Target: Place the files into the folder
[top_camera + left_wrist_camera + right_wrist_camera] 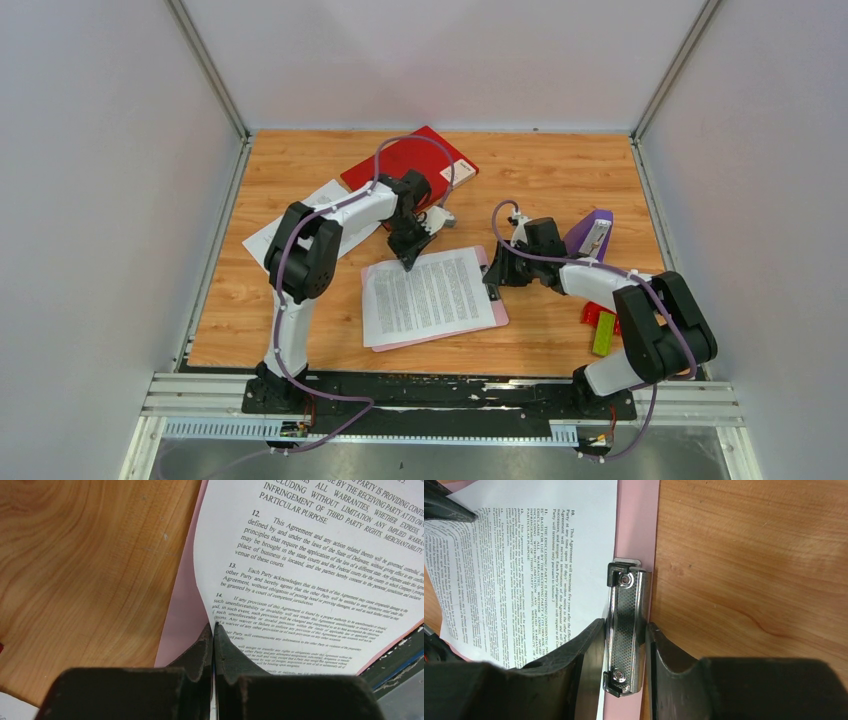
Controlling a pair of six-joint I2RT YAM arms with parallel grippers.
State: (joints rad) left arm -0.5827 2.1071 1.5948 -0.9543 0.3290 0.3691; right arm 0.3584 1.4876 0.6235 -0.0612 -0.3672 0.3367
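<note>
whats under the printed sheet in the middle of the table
A pink clipboard, its edges showing around the printed sheet. Whether more sheets lie between them is hidden.

Two tools, the left tool (408,262) and the right tool (492,285), share one tabletop (560,180). There are two paper sheets, one printed sheet (430,295) at the left tool's tips and one white sheet (265,240) behind it, plus one red folder (405,158) beyond it and one pink clipboard (497,312), its one metal clip (625,630) between the right tool's fingers. To the right of the right tool lie one purple object (580,235), one red block (590,315) and one green block (604,334).
</note>
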